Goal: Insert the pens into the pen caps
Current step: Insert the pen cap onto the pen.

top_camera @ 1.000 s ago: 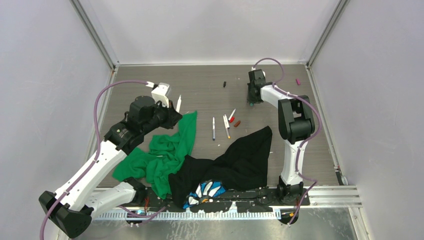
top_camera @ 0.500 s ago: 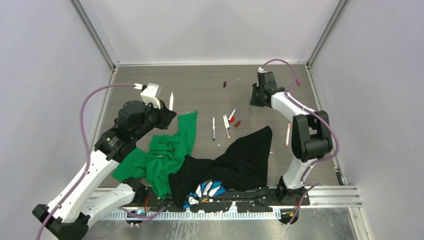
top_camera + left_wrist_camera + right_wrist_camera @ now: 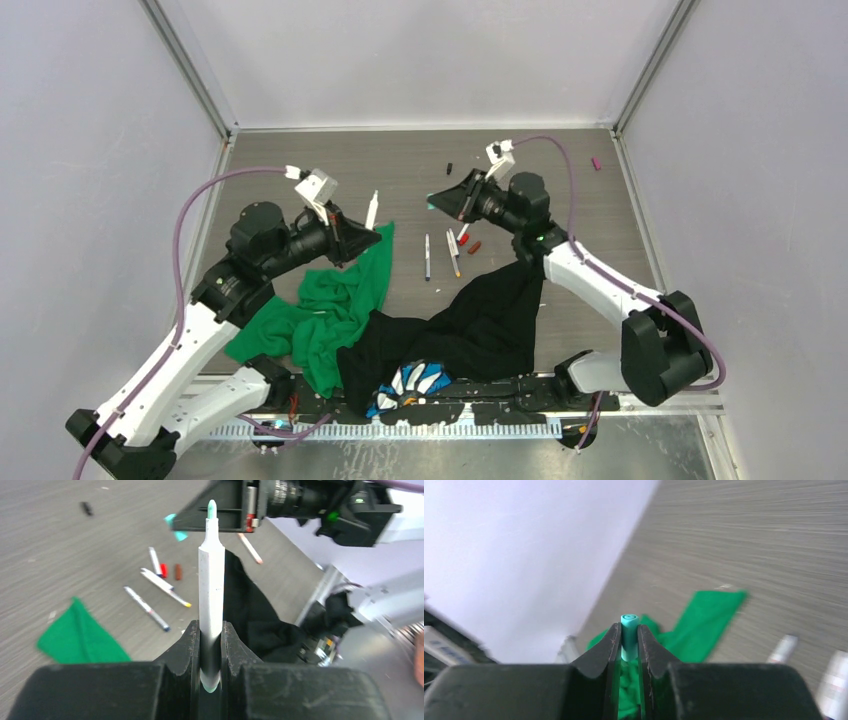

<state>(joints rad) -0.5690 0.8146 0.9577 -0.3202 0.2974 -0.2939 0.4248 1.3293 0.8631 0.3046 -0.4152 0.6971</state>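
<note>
My left gripper (image 3: pixel 362 236) (image 3: pixel 210 632) is shut on the lower end of a white pen (image 3: pixel 371 211) (image 3: pixel 210 580), whose teal tip points away from the wrist. Held above the table, my right gripper (image 3: pixel 441 201) (image 3: pixel 628 630) is shut on a teal pen cap (image 3: pixel 430 204) (image 3: pixel 628 624) (image 3: pixel 176 527). That cap faces the left arm and sits just left of the pen tip in the left wrist view. Loose pens (image 3: pixel 427 256) (image 3: pixel 454 252) (image 3: pixel 463 228) lie mid-table beside a red cap (image 3: pixel 463 240) and a dark red cap (image 3: pixel 474 247).
A black cap (image 3: pixel 450 168) lies at the back and a magenta cap (image 3: pixel 597 163) near the back right wall. A green cloth (image 3: pixel 330 300) and a black cloth (image 3: pixel 485 320) lie crumpled at the front. Another pen (image 3: pixel 249 547) lies by the black cloth.
The right arm swung from the back right to the table's middle, turning the teal cap to face left. The left gripper moved right with its pen, towards the cap.
</note>
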